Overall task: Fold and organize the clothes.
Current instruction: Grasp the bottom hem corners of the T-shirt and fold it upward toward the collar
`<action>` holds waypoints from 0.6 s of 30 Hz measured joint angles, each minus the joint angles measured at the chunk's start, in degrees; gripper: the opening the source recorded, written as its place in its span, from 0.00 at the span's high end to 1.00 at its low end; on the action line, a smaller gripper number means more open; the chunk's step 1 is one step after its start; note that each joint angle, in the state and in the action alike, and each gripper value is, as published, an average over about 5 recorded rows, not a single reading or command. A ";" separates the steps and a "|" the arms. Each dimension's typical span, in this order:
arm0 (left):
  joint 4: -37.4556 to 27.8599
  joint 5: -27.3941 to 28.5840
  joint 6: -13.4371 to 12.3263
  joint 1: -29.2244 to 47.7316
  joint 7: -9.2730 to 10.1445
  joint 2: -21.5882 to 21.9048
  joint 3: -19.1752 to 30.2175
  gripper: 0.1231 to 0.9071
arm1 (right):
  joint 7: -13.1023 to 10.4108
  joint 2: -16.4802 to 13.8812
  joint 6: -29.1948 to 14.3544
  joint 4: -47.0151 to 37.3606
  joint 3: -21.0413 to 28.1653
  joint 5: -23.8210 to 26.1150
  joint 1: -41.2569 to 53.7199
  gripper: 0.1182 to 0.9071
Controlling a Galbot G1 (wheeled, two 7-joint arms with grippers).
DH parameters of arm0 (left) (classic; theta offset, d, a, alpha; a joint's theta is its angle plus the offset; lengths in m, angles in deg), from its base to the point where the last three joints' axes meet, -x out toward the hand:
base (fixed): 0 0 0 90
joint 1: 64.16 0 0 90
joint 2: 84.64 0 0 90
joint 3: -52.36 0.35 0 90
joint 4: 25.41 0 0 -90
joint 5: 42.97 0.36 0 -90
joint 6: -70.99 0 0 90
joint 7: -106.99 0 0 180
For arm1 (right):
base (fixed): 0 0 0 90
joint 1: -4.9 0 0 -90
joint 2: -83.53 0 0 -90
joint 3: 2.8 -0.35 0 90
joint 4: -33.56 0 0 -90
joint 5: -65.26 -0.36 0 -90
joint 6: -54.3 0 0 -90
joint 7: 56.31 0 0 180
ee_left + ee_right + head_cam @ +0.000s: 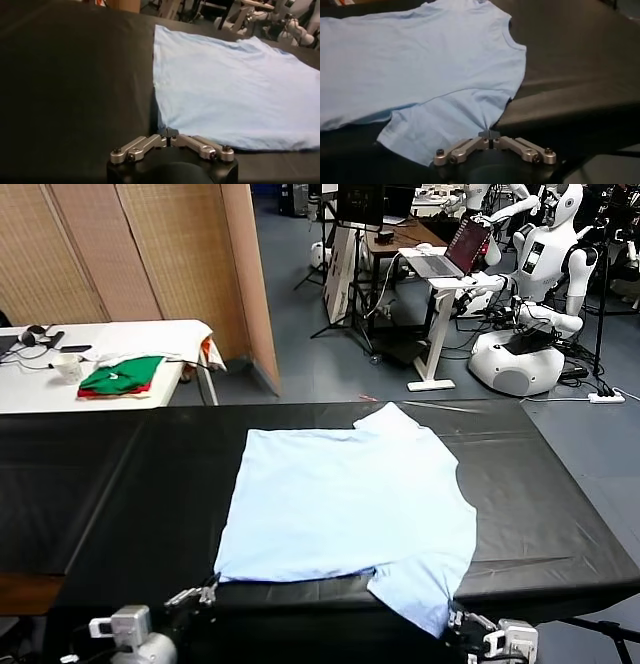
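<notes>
We see the left gripper (170, 139) and right gripper (490, 135) each clenched on the blue T-shirt's (345, 499) near edge on the black table (120, 494).

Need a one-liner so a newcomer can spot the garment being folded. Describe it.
Start at the long black table filling the head view. Spread flat across its middle lies a pale blue short-sleeved T-shirt, one sleeve hanging over the near edge. The only other clothes are the green and red folded garments on the white side table behind, so the blue colour and unfolded spread settle it.
</notes>
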 joint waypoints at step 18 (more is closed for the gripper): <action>-3.16 3.69 -5.22 4.12 -1.42 -3.90 1.58 0.97 | 5.70 -3.25 -10.60 -10.38 0.81 -0.99 14.12 0.97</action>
